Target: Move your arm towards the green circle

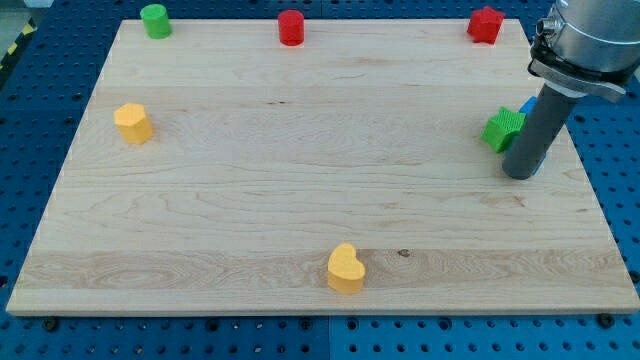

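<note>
Wooden board (300, 200) on blue pegboard (40, 120). Green circle (155, 20) upper left. My tip (520, 175) far right, bare, touching green star block (503, 128).

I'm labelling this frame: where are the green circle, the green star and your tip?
green circle (155, 20), camera view, its top face.
green star (503, 129), camera view, its visible left part.
my tip (520, 175), camera view, the rod's very end, right of the star.

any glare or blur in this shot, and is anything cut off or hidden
Camera view: even, soft light, no glare on the wooden board, only faint shadows under the blocks. All sharp, including the green circle at the view's top left. The arm is cropped at the view's top right; my tip sits beside the green star and hides most of a blue block.
</note>
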### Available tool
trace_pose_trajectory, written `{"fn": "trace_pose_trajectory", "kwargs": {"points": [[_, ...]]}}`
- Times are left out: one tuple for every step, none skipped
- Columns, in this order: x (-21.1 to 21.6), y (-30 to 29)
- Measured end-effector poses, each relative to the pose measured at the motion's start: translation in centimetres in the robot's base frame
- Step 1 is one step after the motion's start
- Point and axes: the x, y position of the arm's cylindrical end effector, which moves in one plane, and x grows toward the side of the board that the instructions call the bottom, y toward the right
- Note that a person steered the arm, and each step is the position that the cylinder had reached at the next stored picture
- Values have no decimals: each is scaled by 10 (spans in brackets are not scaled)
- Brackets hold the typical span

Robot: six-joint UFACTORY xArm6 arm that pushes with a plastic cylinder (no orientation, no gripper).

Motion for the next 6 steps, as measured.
{"fn": "trace_pose_trajectory", "kwargs": {"points": [[0, 3], [0, 12], [0, 17], [-1, -22], [-16, -139], [-72, -233]]}}
